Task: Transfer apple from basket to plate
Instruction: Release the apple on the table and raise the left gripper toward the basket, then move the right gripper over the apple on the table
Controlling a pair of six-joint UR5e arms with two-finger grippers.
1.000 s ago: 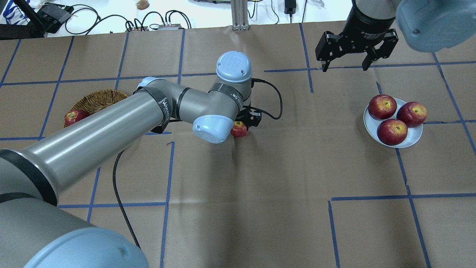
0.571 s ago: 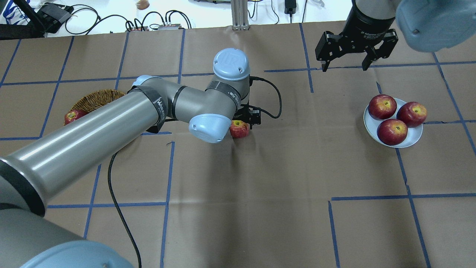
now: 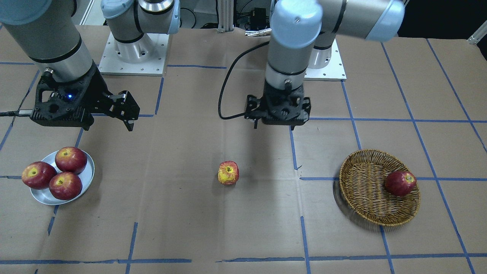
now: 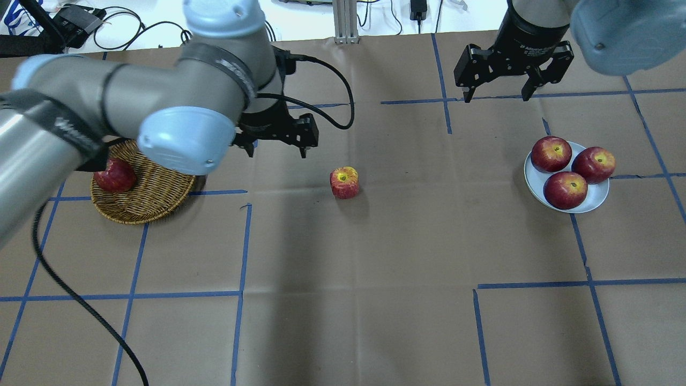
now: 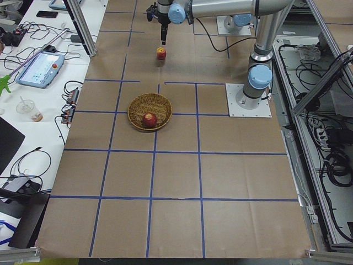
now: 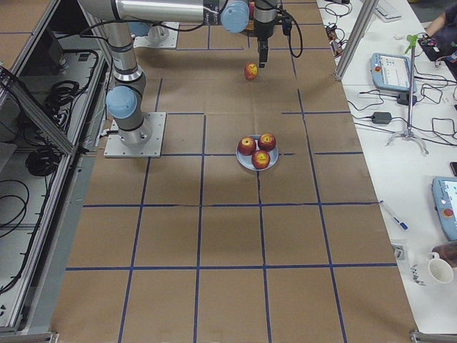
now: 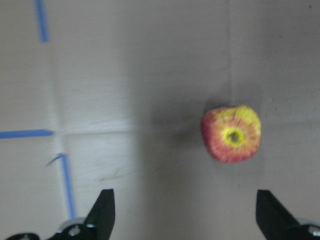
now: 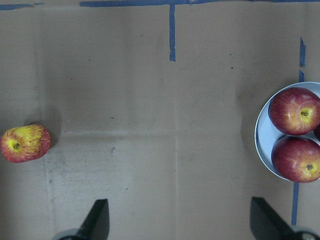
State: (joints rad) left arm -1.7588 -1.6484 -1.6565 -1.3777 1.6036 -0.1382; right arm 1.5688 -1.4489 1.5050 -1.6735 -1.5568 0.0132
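The yellow-patched, red-streaked apple stands stem end up on the brown paper-covered table. It is outside the round tan wicker basket and well apart from the small round silver-grey metal plate, with bare paper all around it. In the overhead view the basket lies to the apple's left, with 1 dark red apple against its rim and its far edge hidden under the left arm's elbow. The plate, to the apple's right, carries 3 dark red apples that leave only a strip of rim bare.

The left gripper hangs on the apple's basket side, jaws spread and empty. The right gripper hangs between apple and plate, likewise spread and empty. The left wrist view is blurred, and in it the apple seems nearer the right fingertip. The right wrist view cuts the plate off at its edge.
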